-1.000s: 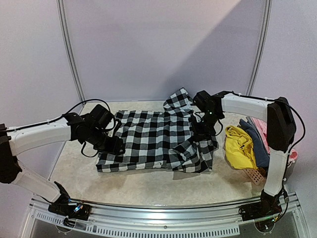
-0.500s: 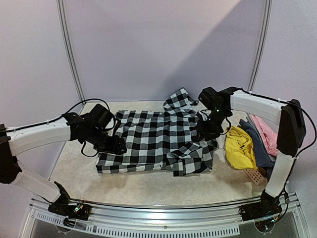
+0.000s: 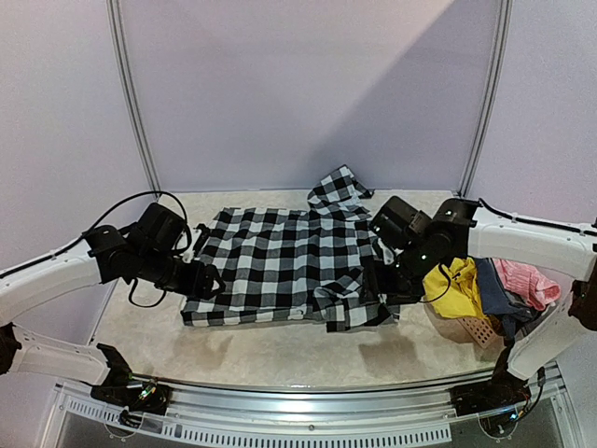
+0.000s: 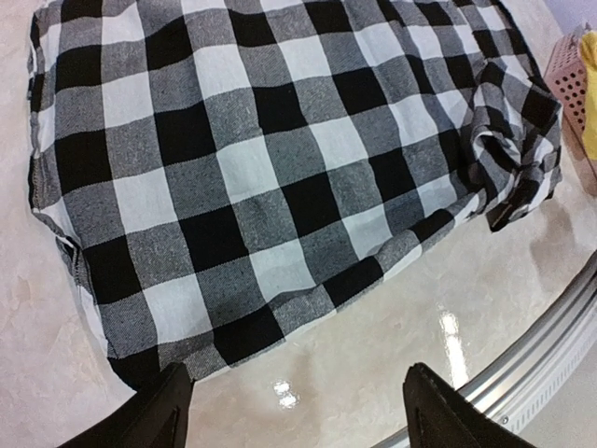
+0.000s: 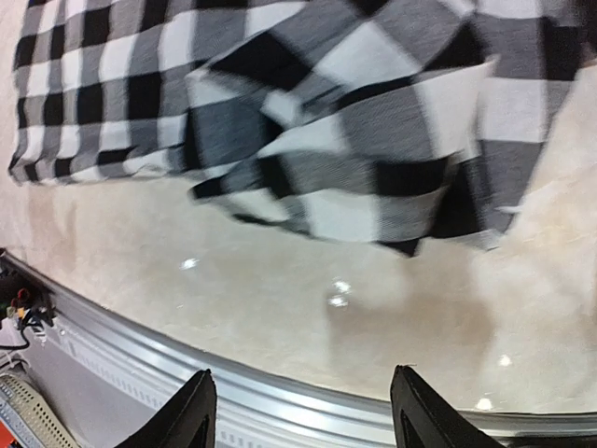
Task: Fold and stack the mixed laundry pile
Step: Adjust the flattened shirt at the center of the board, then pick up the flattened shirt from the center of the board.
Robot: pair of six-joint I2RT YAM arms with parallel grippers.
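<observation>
Checked shirt [image 3: 280,261] lies beyond the fingertips [image 4: 159,411]; left gripper [image 4: 297,375], right gripper [image 5: 303,373] gape empty.

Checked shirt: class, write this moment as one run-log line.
shirt: spread on table | left pincer: open, empty | right pincer: open, empty | other clothes: on basket

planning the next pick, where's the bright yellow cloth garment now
In the top view, the bright yellow cloth garment sits on the right, atop the salmon perforated plastic basket, beside the blue-grey garment.
</observation>
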